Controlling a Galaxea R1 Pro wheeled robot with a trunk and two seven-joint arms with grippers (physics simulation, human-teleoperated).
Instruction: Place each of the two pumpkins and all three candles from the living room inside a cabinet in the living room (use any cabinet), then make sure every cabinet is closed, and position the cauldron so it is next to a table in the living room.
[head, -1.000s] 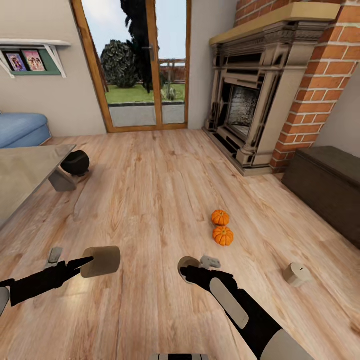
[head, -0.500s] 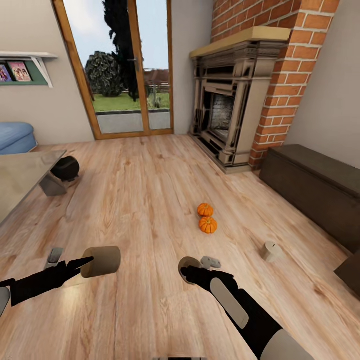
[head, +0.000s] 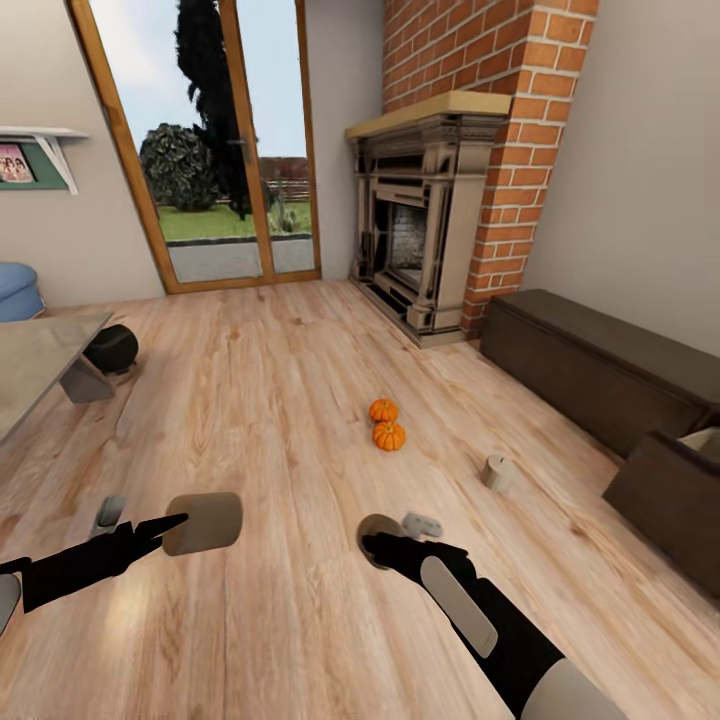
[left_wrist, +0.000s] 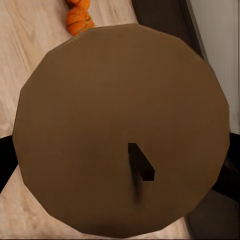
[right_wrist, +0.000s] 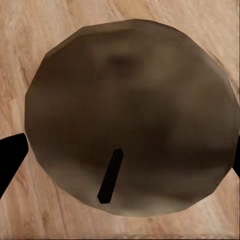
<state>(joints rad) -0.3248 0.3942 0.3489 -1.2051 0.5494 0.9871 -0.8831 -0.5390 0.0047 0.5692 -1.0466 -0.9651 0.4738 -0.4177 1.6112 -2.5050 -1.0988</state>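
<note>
My left gripper (head: 168, 525) is shut on a tan candle (head: 203, 522) held low over the floor; its wick end shows close up in the left wrist view (left_wrist: 120, 135). A second candle (head: 376, 527) sits in my right gripper (head: 386, 541), which is shut on it, and it looms large in the right wrist view (right_wrist: 130, 115). Two orange pumpkins (head: 386, 424) lie together on the wood floor ahead, with a third candle (head: 497, 472) standing to their right. The dark-brown cabinet (head: 590, 365) runs along the right wall, one front (head: 668, 495) pulled out. The black cauldron (head: 111, 348) sits beside the table (head: 35, 362).
A brick fireplace (head: 420, 230) stands at the back right, left of the cabinet. Glass patio doors (head: 205, 150) fill the far wall. A blue sofa (head: 15, 290) shows at the left edge. Open wood floor lies between me and the pumpkins.
The whole view has swung to the right, so pumpkins, floor candle and cauldron shifted left in the picture and the pulled-out cabinet front came into sight. Both arms hold as before.
</note>
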